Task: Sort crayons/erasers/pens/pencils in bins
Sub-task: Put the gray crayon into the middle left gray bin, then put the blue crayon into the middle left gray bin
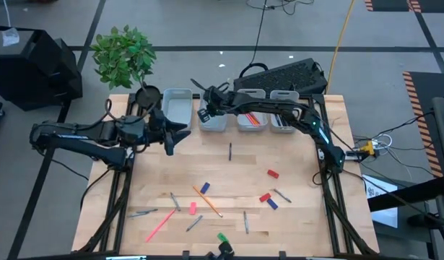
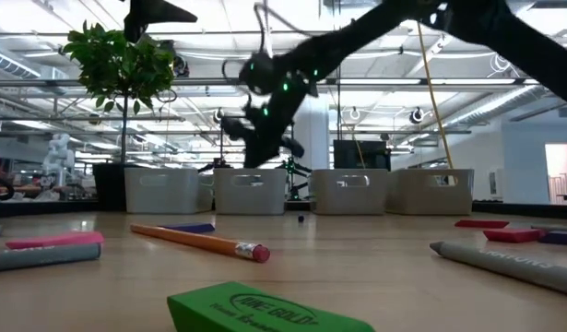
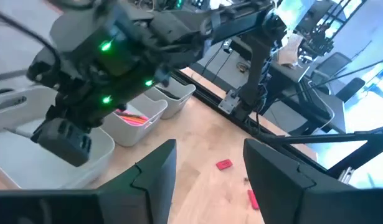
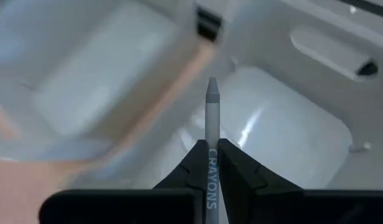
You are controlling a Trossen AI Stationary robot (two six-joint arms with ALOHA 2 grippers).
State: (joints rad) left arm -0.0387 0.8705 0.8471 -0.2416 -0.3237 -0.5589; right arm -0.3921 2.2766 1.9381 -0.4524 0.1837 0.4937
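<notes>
The right gripper (image 4: pixel 210 163) has its jaws closed narrow on a grey wax crayon (image 4: pixel 211 134) printed with the word CRAYONS, whose pointed tip sticks out beyond the jaws. Directly past that tip lies the bare floor of a pale grey-white rectangular plastic bin (image 4: pixel 284 134); a second such bin (image 4: pixel 85 68) sits just to one side of the jaws, across a strip of light wooden tabletop (image 1: pixel 294 166). In the high view this gripper (image 1: pixel 207 110) hangs over the second bin (image 1: pixel 213 115) of the row of four.

The left gripper (image 3: pixel 207 171) hovers with its jaws wide and nothing between them. Past them on the tabletop lies a small red block eraser (image 3: pixel 223 164), and farther off stand the bins, one of them (image 3: pixel 138 118) holding red sticks. From above, this gripper (image 1: pixel 172 136) is near the leftmost bin (image 1: pixel 177 105).

Well away from both sets of jaws, loose things are scattered on the tabletop: a blue eraser (image 1: pixel 205 188), a pink eraser (image 1: pixel 193 208), a green eraser (image 1: pixel 222 236), an orange pencil (image 1: pixel 207 200) and a long pink stick (image 1: pixel 161 225). Beyond the bins stands a green leafy plant in a black pot (image 1: pixel 123 54).
</notes>
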